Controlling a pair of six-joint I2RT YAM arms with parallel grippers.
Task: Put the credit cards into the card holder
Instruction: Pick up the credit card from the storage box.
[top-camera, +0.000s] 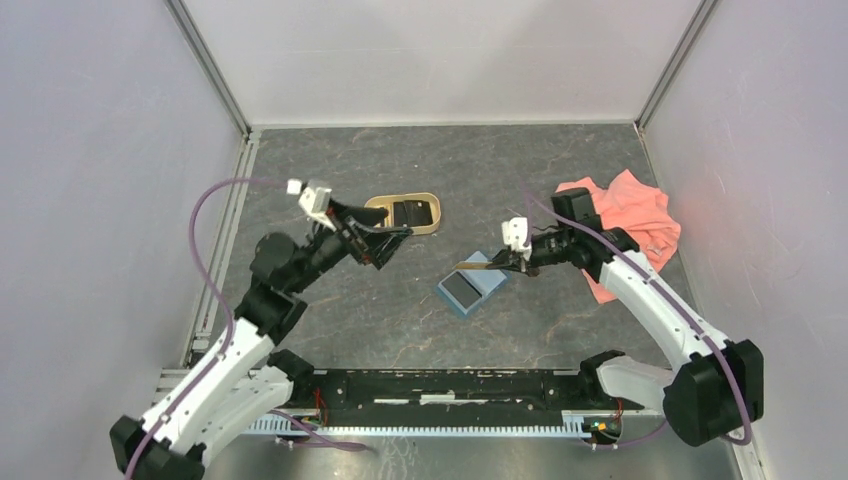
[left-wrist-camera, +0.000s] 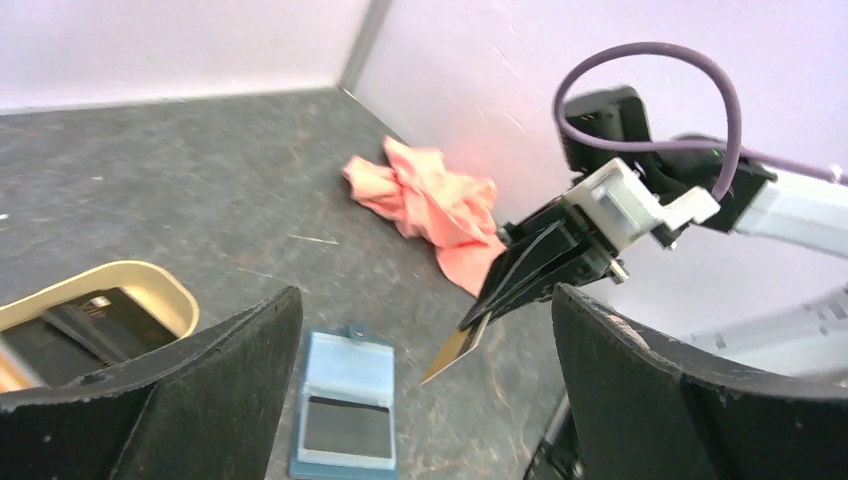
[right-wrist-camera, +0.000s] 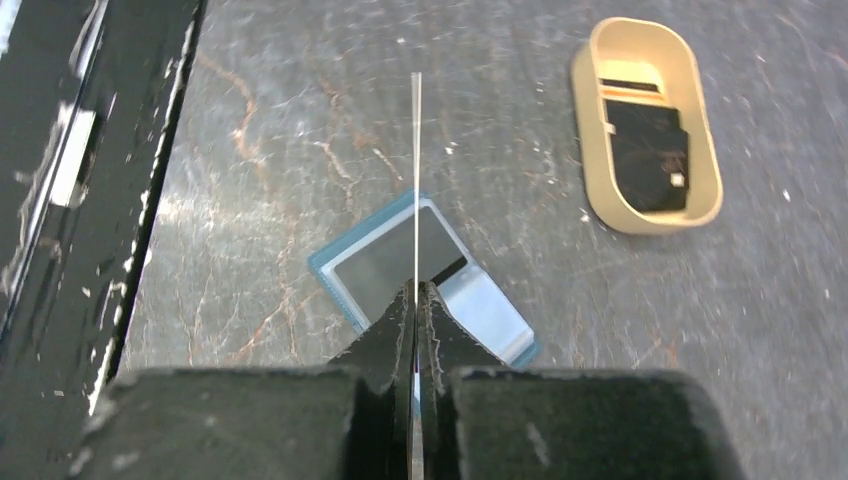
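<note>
Though edge-on at its wrist, card (left-wrist-camera: 455, 352) shows gold.

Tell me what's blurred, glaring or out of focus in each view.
Top view: even light, sharp; the cloth casts a pink tint on the wall. Left wrist: left fingers dark and soft, tray soft at the frame edge. Right wrist: right fingers out of focus, card edge-on, a thin bright line; wallet fairly sharp.
</note>
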